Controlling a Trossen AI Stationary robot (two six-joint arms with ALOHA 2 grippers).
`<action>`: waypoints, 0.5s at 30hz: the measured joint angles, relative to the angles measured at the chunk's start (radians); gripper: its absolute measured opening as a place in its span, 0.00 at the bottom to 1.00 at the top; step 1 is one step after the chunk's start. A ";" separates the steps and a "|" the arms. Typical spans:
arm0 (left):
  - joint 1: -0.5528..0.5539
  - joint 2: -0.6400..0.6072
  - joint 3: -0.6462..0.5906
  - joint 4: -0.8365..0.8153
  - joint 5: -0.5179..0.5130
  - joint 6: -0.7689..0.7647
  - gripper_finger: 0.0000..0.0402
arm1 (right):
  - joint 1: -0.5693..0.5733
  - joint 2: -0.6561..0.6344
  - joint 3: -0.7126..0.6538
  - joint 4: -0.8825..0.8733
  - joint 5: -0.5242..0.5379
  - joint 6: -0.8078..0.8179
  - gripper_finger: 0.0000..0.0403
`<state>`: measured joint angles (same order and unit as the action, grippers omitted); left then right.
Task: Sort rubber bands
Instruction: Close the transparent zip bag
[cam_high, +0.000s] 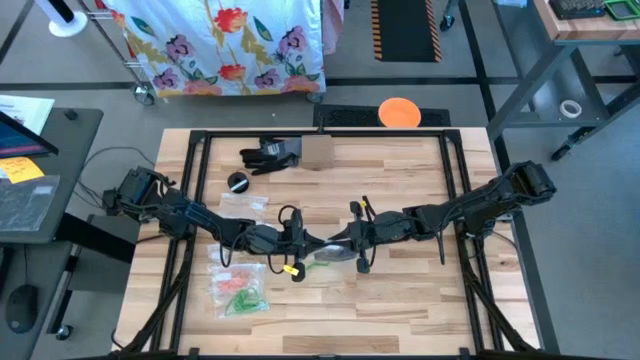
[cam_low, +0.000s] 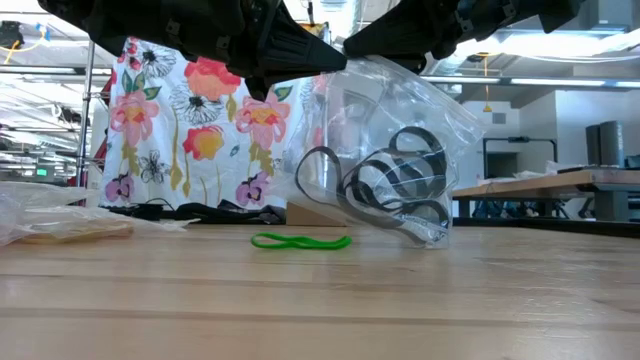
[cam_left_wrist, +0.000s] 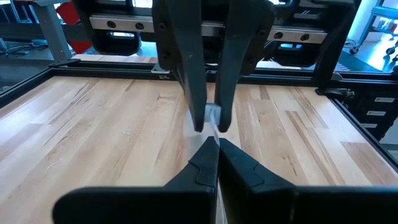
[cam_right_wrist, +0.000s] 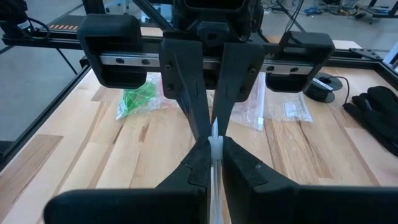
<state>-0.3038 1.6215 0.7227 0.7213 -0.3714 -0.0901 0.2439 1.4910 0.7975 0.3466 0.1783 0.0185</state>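
Note:
A clear zip bag (cam_low: 400, 120) with several black rubber bands (cam_low: 385, 185) inside hangs between my two grippers above the table's middle. My left gripper (cam_high: 303, 243) comes from the left and my right gripper (cam_high: 345, 243) from the right. Both are shut on the bag's top edge, tip to tip. One green rubber band (cam_low: 300, 241) lies flat on the table under the bag, toward the near side. It also shows in the high view (cam_high: 313, 267). My left gripper pinches the bag's top edge (cam_left_wrist: 213, 138) between its two fingers, coming level from the table's left. The bag hangs below the fingers, and I cannot tell whether its lower corner (cam_low: 432, 240) touches the table. My right gripper pinches the same top edge (cam_right_wrist: 215, 148) between its two fingers, coming level from the table's right, right against the left gripper's fingertips (cam_right_wrist: 208, 124). The clear film hangs down below the fingers.
Clear bags of green bands (cam_high: 243, 300) and orange bands (cam_high: 232, 277) lie at the near left, more clear bags (cam_high: 243, 204) behind them. Black gloves (cam_high: 270, 154), a cardboard box (cam_high: 317, 152) and a black round thing (cam_high: 238, 182) sit at the far side.

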 joint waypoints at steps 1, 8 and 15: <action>-0.003 0.000 0.000 0.001 0.000 0.000 0.00 | 0.001 0.000 0.001 -0.005 0.000 0.000 0.04; -0.016 0.001 0.000 0.009 -0.011 0.023 0.00 | 0.003 0.000 0.002 -0.039 0.000 0.007 0.04; -0.017 0.001 0.000 0.008 -0.011 0.023 0.00 | 0.003 0.000 0.002 -0.060 0.000 0.008 0.04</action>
<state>-0.3206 1.6222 0.7227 0.7294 -0.3824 -0.0666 0.2470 1.4910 0.7994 0.2866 0.1787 0.0261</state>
